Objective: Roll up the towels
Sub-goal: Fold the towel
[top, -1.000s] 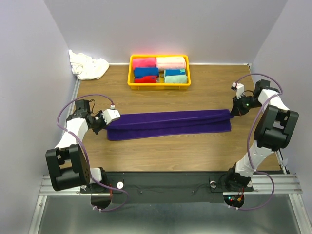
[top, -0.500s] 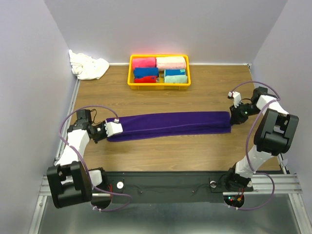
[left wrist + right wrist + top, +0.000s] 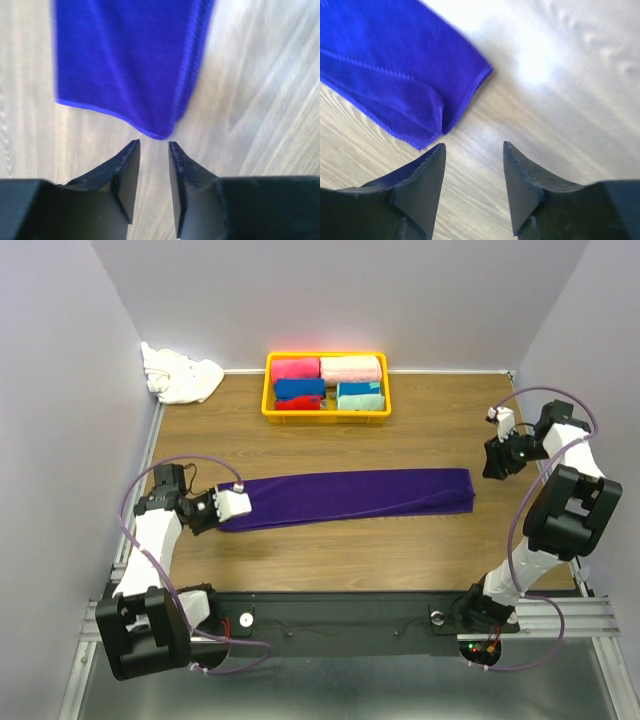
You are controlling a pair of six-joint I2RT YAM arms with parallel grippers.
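Observation:
The purple towel (image 3: 350,497) lies on the wooden table as a long narrow strip, folded lengthwise and running left to right. Its left end (image 3: 125,60) sits just ahead of my left gripper (image 3: 154,144), which is open and holds nothing. In the top view the left gripper (image 3: 215,513) is right at that end. My right gripper (image 3: 474,146) is open and empty, a little off the towel's right corner (image 3: 390,70). From above, the right gripper (image 3: 493,465) is beyond the strip's right end. The white towel (image 3: 180,375) is crumpled in the back left corner.
A yellow basket (image 3: 326,415) at the back centre holds several rolled towels in pink, red, blue and teal. Grey walls close in the table on the left, right and back. The arm bases stand on the black rail at the near edge.
Both grippers were shut on the ends of the purple towel and have opened and let go. The towel still lies as a narrow strip. The right gripper has drawn back to the right.

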